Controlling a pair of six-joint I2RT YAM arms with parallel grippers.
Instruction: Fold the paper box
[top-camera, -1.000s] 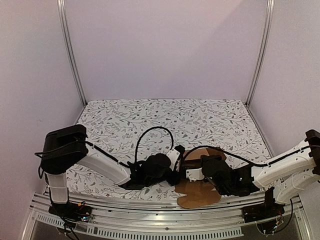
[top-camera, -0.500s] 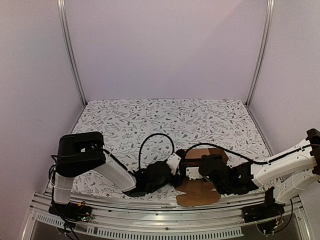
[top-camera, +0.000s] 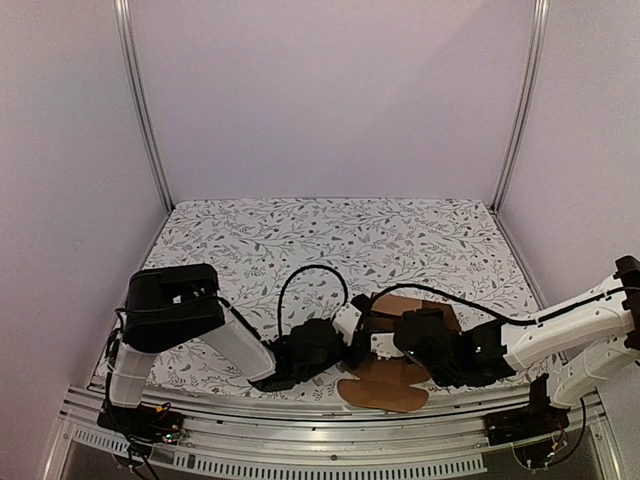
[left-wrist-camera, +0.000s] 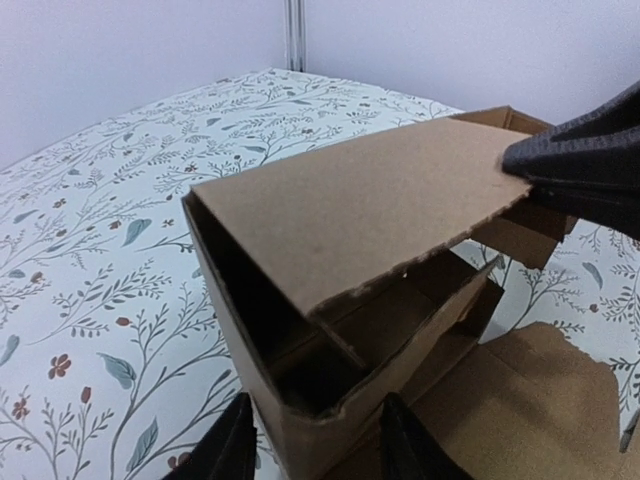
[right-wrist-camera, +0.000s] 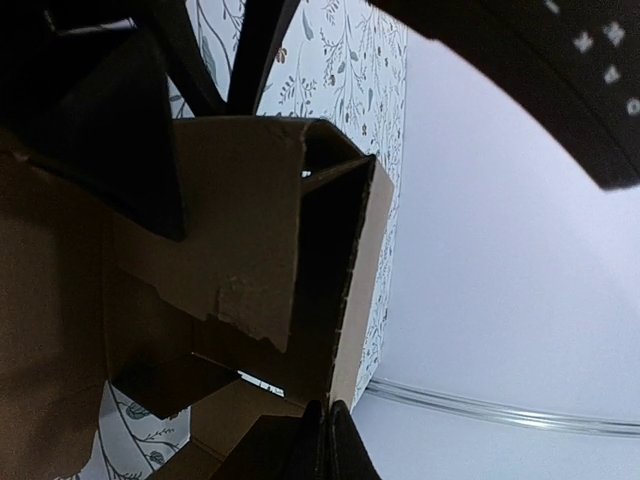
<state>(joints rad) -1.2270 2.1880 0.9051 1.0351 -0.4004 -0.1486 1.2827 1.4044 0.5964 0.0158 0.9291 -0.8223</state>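
Note:
The paper box (top-camera: 385, 385) is brown corrugated cardboard, partly raised into a carton near the table's front edge, between the two arms. In the left wrist view the paper box (left-wrist-camera: 360, 200) shows an open end with inner dividers and a slanting top flap. My left gripper (left-wrist-camera: 320, 450) straddles its near bottom corner, a finger on each side. My right gripper (right-wrist-camera: 328, 440) pinches the end of a thin panel of the paper box (right-wrist-camera: 230, 230), fingers pressed together. That right finger (left-wrist-camera: 590, 165) sits on the top flap's tip. Both grippers (top-camera: 358, 335) (top-camera: 395, 345) meet at the box.
A floral tablecloth (top-camera: 330, 235) covers the table. A rounded flap lies flat toward the aluminium rail (top-camera: 300, 425) at the front edge. A black cable (top-camera: 300, 275) loops above the left wrist. White walls and corner posts (top-camera: 140, 100) enclose the space.
The left arm's elbow has swung right and the left jaws have narrowed onto the box corner. The flat front flap has shifted left. The right gripper stays pinched.

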